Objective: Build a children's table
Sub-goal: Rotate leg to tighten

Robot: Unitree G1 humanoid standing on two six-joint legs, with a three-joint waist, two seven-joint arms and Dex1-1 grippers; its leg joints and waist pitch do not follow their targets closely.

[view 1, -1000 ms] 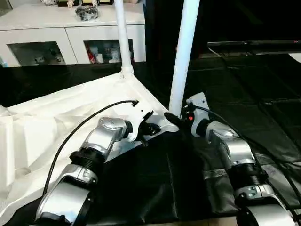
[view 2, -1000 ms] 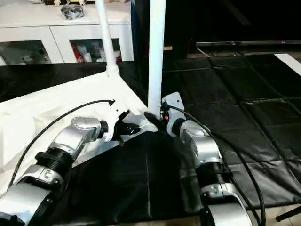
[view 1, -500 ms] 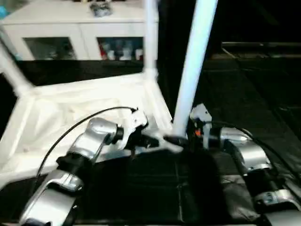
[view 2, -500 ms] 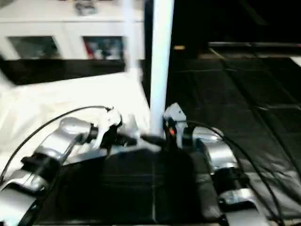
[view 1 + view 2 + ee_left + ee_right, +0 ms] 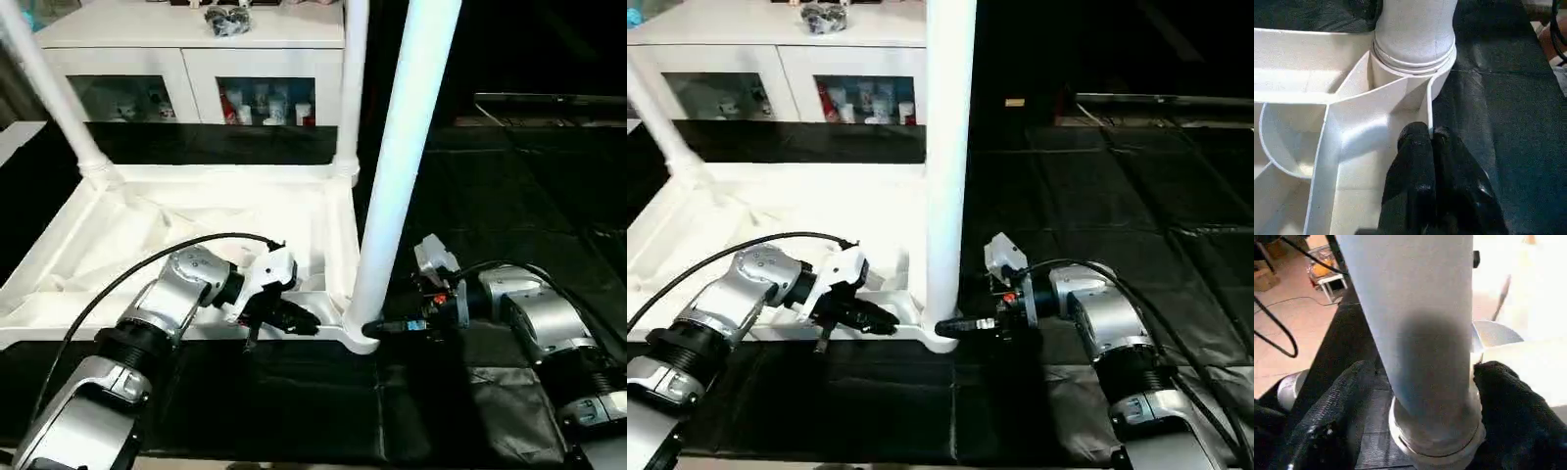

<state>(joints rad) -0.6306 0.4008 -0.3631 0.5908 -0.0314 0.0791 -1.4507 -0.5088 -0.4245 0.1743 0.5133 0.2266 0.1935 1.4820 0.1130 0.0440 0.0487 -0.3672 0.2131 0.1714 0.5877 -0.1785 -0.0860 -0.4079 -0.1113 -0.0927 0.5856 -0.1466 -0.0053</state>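
Black floor mat (image 5: 509, 186), upturned white table (image 5: 196, 220), left gripper (image 5: 1431, 147) apparently pinching its rim, right gripper (image 5: 1420, 396) spread around near leg (image 5: 397, 166)

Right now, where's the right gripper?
The right gripper is low at the base of the nearest leg, fingers either side of it, where it enters the table top's near corner socket, right of the left gripper.

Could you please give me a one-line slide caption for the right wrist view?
Right end effector with a finger on each side of a white table leg just above its socket collar.
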